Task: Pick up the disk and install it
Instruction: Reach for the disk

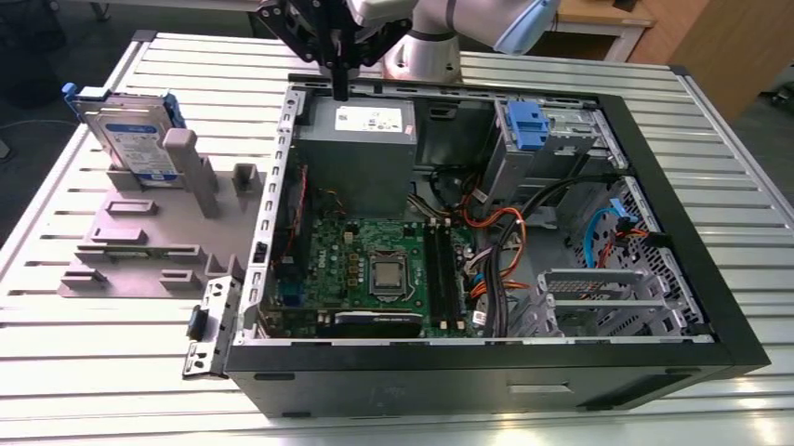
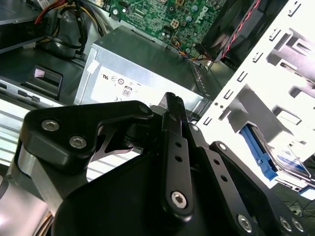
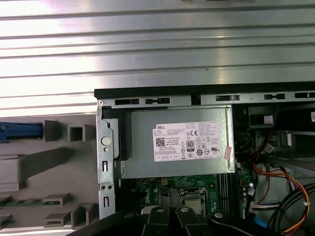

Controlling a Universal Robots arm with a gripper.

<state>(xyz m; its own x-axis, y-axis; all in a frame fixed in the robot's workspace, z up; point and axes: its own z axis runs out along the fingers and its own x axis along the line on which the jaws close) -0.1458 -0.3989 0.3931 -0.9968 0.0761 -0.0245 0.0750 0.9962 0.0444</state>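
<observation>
Black bolted linkage bars of the gripper (image 2: pixel 173 101) crowd the second wrist view. Its two slim black fingers lie pressed together with nothing between them, and the first wrist view shows the same closed tips of the gripper (image 3: pixel 169 194).

In the exterior view the gripper (image 1: pixel 338 88) points straight down. Its tips hang over the back rim of the open black metal computer case (image 1: pixel 670 186), which lies on its side.

Directly below the gripper, just inside that rim, sits the big grey metal power supply box (image 1: pixel 360 153), with a white sticker on its upper face. It shows in both wrist views (image 2: pixel 142 69) (image 3: pixel 177 142).

Past the box, further from the gripper, lies the green motherboard (image 1: pixel 360 265), with orange and black cables beside it. Across the case from the gripper, a drive with a blue plastic tab (image 1: pixel 527 125) sits in a metal bay.

The disk (image 1: pixel 130 139) is a flat silver hard drive with a white-and-blue label and a blue plastic carrier bracket. It is well apart from the gripper and outside the case, beyond its side wall, toward the exterior view's left. It stands on edge in a grey moulded plastic fixture (image 1: pixel 149 237). In the first wrist view its blue bracket (image 3: pixel 19 132) shows beside the fixture's posts.

Case and fixture both rest on the ribbed aluminium worktop (image 1: pixel 74 372).
</observation>
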